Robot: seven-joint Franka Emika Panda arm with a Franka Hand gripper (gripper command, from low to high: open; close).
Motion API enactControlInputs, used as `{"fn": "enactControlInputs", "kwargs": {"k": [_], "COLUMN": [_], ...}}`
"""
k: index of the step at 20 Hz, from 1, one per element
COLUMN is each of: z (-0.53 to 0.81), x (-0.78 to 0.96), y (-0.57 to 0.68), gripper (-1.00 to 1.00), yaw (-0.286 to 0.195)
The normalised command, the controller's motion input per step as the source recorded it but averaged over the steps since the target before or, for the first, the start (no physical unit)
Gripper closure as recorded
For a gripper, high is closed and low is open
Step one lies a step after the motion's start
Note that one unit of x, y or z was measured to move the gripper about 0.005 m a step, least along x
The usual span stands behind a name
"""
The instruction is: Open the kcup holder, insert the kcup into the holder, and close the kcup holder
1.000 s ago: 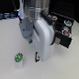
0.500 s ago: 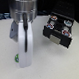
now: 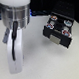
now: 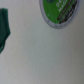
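The kcup holder (image 3: 51, 34) is a black box at the exterior view's right. Its tray (image 3: 65, 42) is pulled out, with red- and blue-lidded pods in the round slots. In the wrist view the kcup (image 4: 60, 12) shows its round green foil lid with a white rim, resting on the pale table. In the exterior view my white arm (image 3: 14, 46) covers the kcup's spot. The wrist view shows only one of my gripper's fingers, so its state is hidden.
A blurred dark green fingertip of my gripper sits at the edge of the wrist view, apart from the kcup. The pale table (image 3: 41, 62) lies between my arm and the holder. A dark cable (image 3: 15, 39) runs down the arm.
My arm has swung toward the exterior view's left and lower in the picture. It now covers the green-lidded kcup that showed on the table a second ago. The holder has stayed put.
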Motion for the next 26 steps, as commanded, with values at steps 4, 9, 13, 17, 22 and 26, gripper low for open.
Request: {"fn": "enactControlInputs", "kwargs": {"k": [4, 9, 13, 17, 22, 26], "z": [-0.15, -0.03, 0.01, 0.06, -0.22, -0.09], "x": [0.26, 0.05, -0.10, -0.55, -0.27, 0.04], "y": [-0.17, 0.04, 0.06, 0.09, 0.00, -0.10], "gripper": [-1.00, -1.00, -1.00, -1.00, -1.00, -1.00], "yaw": [-0.159, -0.025, 0.000, -0.014, -0.021, -0.044]}}
